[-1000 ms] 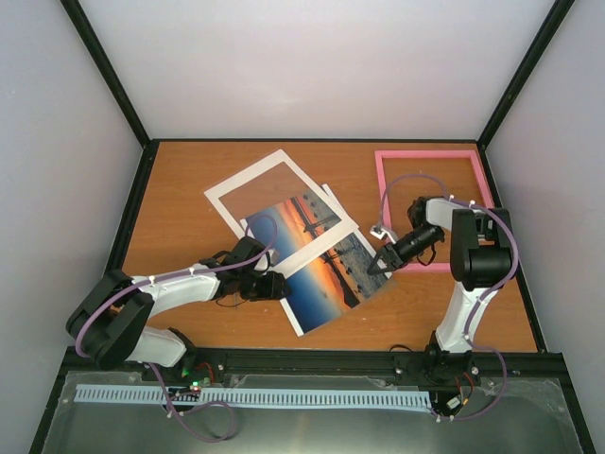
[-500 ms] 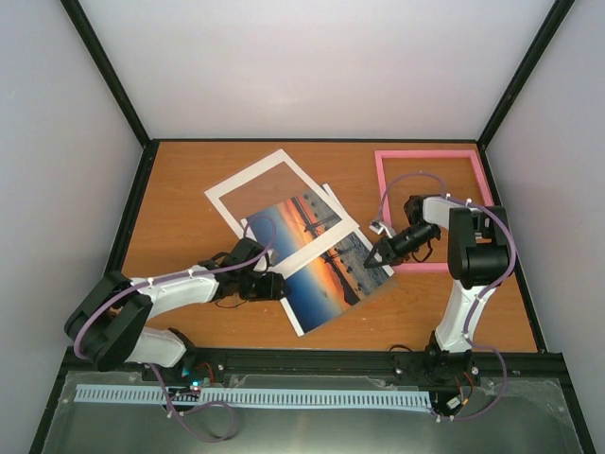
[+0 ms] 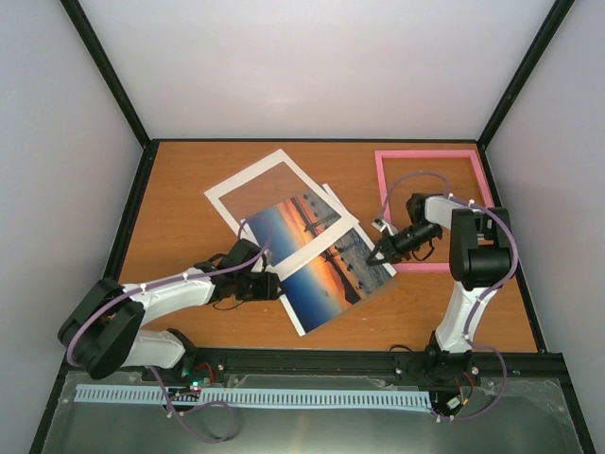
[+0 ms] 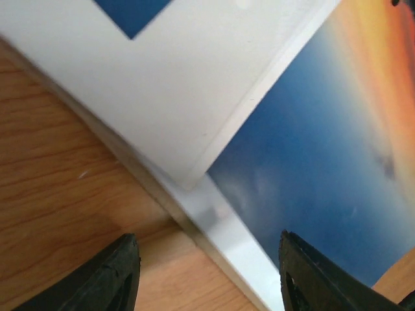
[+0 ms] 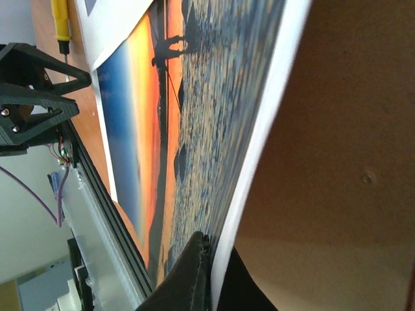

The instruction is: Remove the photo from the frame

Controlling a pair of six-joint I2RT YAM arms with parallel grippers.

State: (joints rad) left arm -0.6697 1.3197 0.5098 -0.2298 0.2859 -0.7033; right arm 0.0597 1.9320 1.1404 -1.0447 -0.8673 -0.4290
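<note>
The glossy rectangular sunset-over-water photo (image 3: 326, 276) lies at the centre of the top view on the brown wooden table (image 3: 180, 222). It is outside the thin pink rectangular frame (image 3: 425, 153) at upper right, and a white frame overlaps its upper part. The right gripper (image 3: 376, 256) pinches the photo's right edge. The left gripper (image 3: 273, 287), at the photo's lower left, is spread wide and empty.

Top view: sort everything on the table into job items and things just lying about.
Job: sunset photo, white frame, right gripper at the photo's edge, left gripper.
Lying about: pink frame.
</note>
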